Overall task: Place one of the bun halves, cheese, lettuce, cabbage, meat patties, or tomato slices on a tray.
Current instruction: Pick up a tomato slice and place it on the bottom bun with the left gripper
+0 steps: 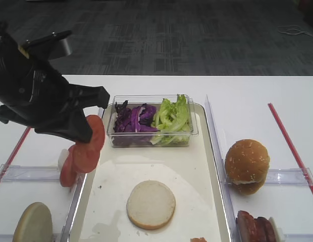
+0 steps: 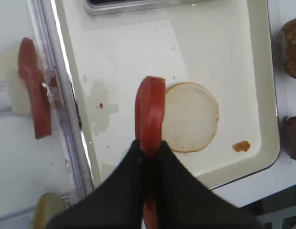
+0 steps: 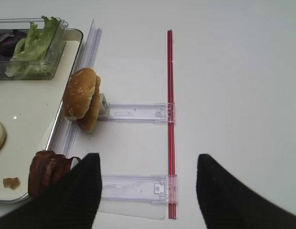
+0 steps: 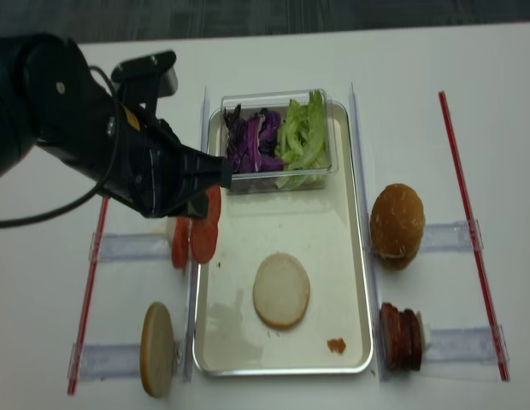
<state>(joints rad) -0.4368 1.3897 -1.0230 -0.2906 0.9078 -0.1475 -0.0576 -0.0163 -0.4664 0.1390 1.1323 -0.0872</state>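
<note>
Left gripper (image 2: 149, 151) clenching a tomato slice (image 2: 150, 116) edge-on, jaws closed on its upper rim. Holding it upright above the tray (image 2: 253, 71), over the left part near the rim, just beside the bun half (image 2: 190, 117) in the wrist view. Hanging clear of the tray floor as far as the high views show; slice (image 1: 94, 135) sitting right under the black arm there.

Remaining tomato slices (image 1: 78, 160) standing on edge just left of the tray, outside the rim, against a clear rack (image 1: 25, 173). Showing as a red stack (image 2: 34, 88) in the left wrist view too.

Bun half (image 1: 151, 204) lying cut face up on the tray, lower middle. Small reddish smear (image 4: 336, 346) sitting on the tray floor near the bottom right corner.

Clear box (image 1: 151, 138) resting at the far end of the tray, holding cabbage (image 1: 132, 118) on the left and lettuce (image 1: 172, 115) on the right.

Right of the tray: bun stack (image 1: 246, 165) standing on edge, patties (image 1: 256, 228) below it, both off the tray. Another bun half (image 1: 33, 223) sitting lower left, off the tray.

Right gripper (image 3: 149, 177) hovering over bare table, released, fingers (image 3: 90, 179) wide apart, gripping nothing. Red strip (image 3: 170, 119) running between them on the table.
</note>
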